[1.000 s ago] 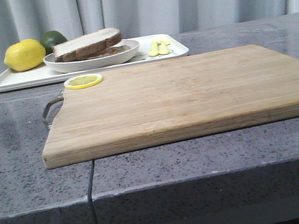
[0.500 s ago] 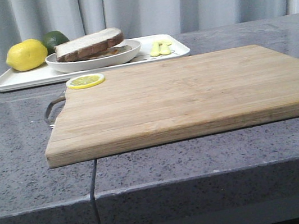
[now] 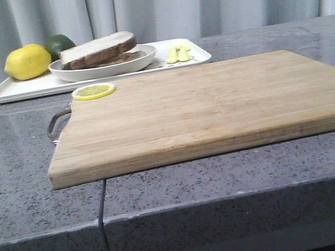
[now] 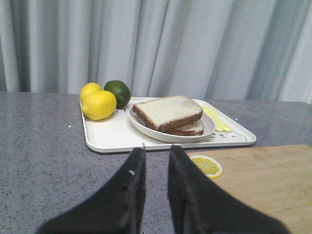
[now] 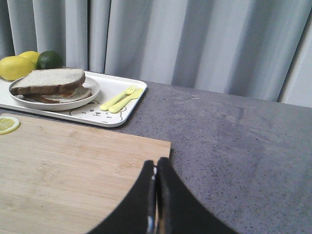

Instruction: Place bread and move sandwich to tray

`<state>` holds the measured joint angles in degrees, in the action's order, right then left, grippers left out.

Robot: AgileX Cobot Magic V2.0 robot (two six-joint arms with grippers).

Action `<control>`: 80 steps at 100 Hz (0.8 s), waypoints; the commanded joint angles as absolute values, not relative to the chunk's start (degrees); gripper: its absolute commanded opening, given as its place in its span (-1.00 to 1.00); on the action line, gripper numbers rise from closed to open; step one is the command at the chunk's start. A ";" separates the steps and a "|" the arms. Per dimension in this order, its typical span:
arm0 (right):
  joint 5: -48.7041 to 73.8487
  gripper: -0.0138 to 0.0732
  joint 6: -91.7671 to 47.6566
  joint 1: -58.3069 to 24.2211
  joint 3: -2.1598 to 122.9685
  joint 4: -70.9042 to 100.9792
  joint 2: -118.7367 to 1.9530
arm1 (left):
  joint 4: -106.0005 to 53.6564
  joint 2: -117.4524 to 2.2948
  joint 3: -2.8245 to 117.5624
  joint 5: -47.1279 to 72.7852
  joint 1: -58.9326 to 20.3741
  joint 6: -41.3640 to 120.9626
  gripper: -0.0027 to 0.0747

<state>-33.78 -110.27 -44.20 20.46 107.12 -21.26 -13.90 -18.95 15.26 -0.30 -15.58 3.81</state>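
The sandwich (image 3: 98, 50) lies on a round white plate (image 3: 104, 70) that stands on the white tray (image 3: 21, 90) at the far left of the counter. Its top slice of pale bread (image 4: 168, 111) with a brown crust covers a lower slice; no filling is visible between them. No loose bread slice shows. My left gripper (image 4: 157, 148) is open by a narrow gap and empty, hovering over the counter in front of the tray (image 4: 107, 134). My right gripper (image 5: 156, 163) is shut and empty over the near right corner of the cutting board (image 5: 73, 165). Neither gripper shows in the front view.
A wooden cutting board (image 3: 202, 104) with a metal handle fills the middle of the counter, with a lemon slice (image 3: 93, 91) on its far left corner. On the tray lie two lemons (image 3: 28, 61), a lime (image 3: 60, 42) and a yellow fork and knife (image 3: 178, 53). Grey curtains hang behind.
The front view shifted a few pixels right and back. Nothing moved relative to anything else.
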 commanded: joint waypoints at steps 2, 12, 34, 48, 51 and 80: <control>-32.49 -0.84 -110.19 -44.00 21.88 105.10 -21.32 | -14.47 -19.20 16.90 -5.39 -16.11 3.94 -0.98; -32.28 -0.84 -110.19 -44.00 21.88 105.65 -21.32 | -14.47 -19.20 16.90 -5.39 -16.11 3.94 -0.98; -32.11 -0.84 -110.19 -44.00 21.88 105.76 -21.32 | -14.47 -19.20 16.90 -5.39 -16.11 3.94 -0.98; -32.11 -0.84 -110.19 -44.00 21.88 105.76 -21.32 | -14.47 -19.20 16.90 -5.39 -16.11 3.94 -0.98; -32.11 -0.84 -110.19 -44.00 21.88 105.76 -21.32 | -14.47 -19.20 16.90 -5.39 -16.11 3.94 -0.98; -32.11 -0.84 -110.19 -44.00 21.88 105.76 -21.32 | -11.09 -19.08 16.00 -5.41 -16.00 4.05 -0.98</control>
<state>-33.78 -110.27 -44.20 20.46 107.12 -21.26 -14.03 -18.95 15.13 -0.77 -15.58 3.81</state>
